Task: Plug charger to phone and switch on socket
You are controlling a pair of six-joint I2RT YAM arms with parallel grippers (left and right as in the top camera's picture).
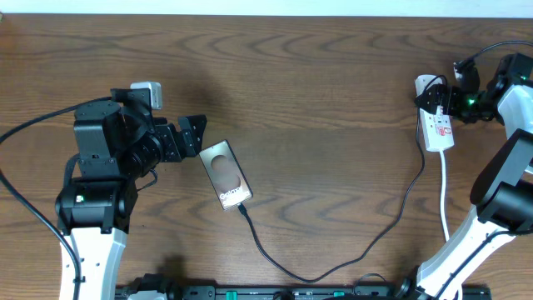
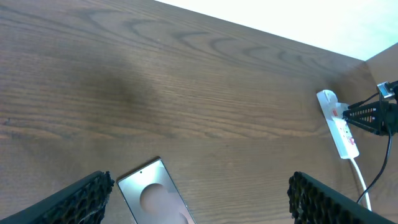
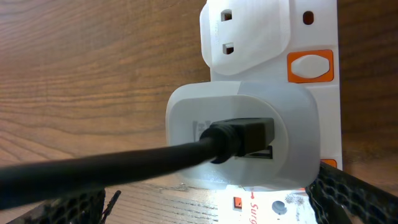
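Overhead, we see the left arm bent at 9 o'clock, the left gripper [image 1: 193,137] aimed toward 3 o'clock with fingers spread, just beside the phone [image 1: 226,174]. The phone lies flat on the brown wood-grain table [image 1: 333,83], its long axis running 11 to 5 o'clock, lettering at the 5 o'clock end. There the charger [image 1: 333,271] meets it, looping toward 6 o'clock and up to the socket [image 1: 439,125] at 3 o'clock, whose long axis runs 12 to 6. The right gripper [image 1: 454,98] hangs over the socket's 12 o'clock end. From the left wrist, we find the fingers [image 2: 87,196] wide apart, the phone's end between them at 6 o'clock, the socket far off at 3 o'clock and a pale band beyond the table edge. From the right wrist, the fingers [image 3: 348,193] stand spread around a white adapter [image 3: 242,124] seated in the socket, the charger's black plug entering it from 9 o'clock, an orange switch [image 3: 310,66] at 1 o'clock.
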